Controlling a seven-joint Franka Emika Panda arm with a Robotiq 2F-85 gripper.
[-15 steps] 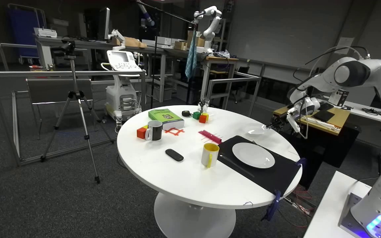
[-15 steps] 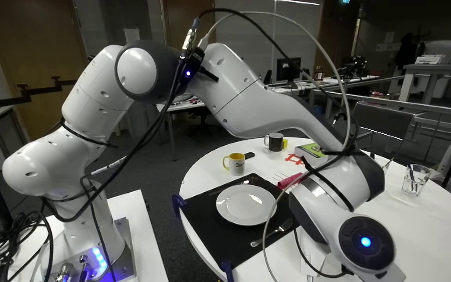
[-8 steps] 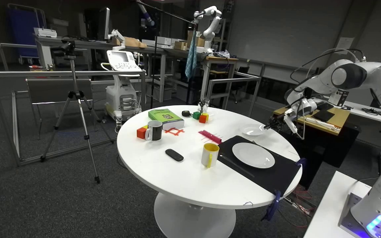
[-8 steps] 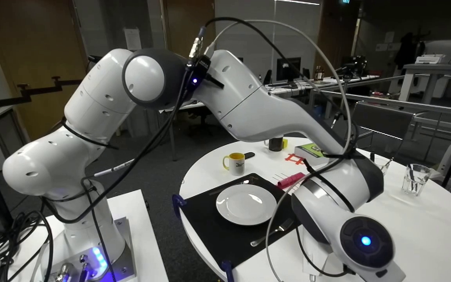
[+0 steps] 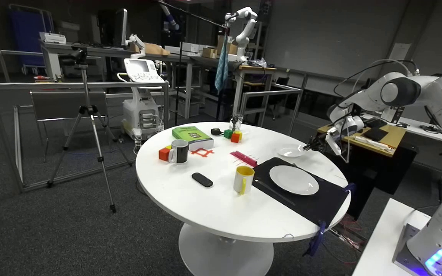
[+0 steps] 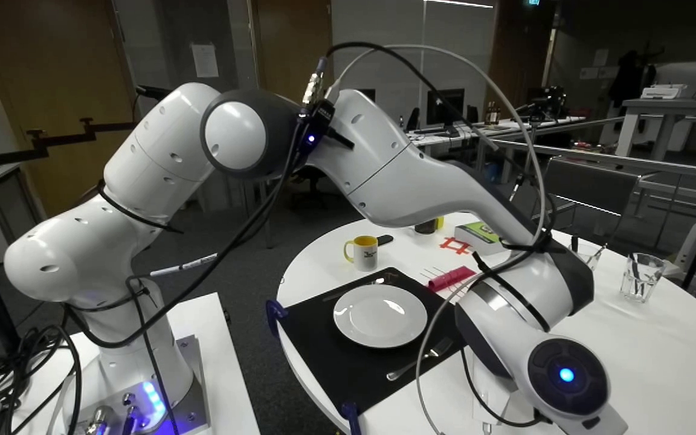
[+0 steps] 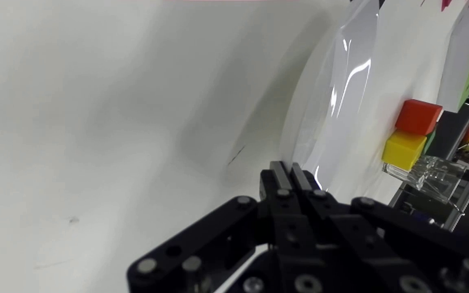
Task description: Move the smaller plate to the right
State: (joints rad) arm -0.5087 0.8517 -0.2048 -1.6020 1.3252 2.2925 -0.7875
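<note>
From the left of the table (image 5: 213, 207) in an exterior view, a black-and-white mug (image 5: 182, 153) and a green-topped book (image 5: 192, 135) stand well apart from the work, with a yellow-lined mug (image 5: 240, 180) nearer and to their right. Further right, the black placemat (image 5: 320, 207) carries the larger plate (image 5: 294, 180), which the task leaves alone. Beyond the placemat, at the far right part of the table, is the smaller plate (image 5: 291, 152), with the gripper (image 7: 286, 167) at its right edge. The wrist view shows the fingertips (image 7: 279, 176) nearly together with the plate's rim between them, so it appears clamped there; whether its underside is clear of the tabletop I cannot tell. The grasp, then, looks done, and the shift itself probably all but finished. Left to do, as I judge it: set the plate flat and let go. Nothing visible marks where it should end.
</note>
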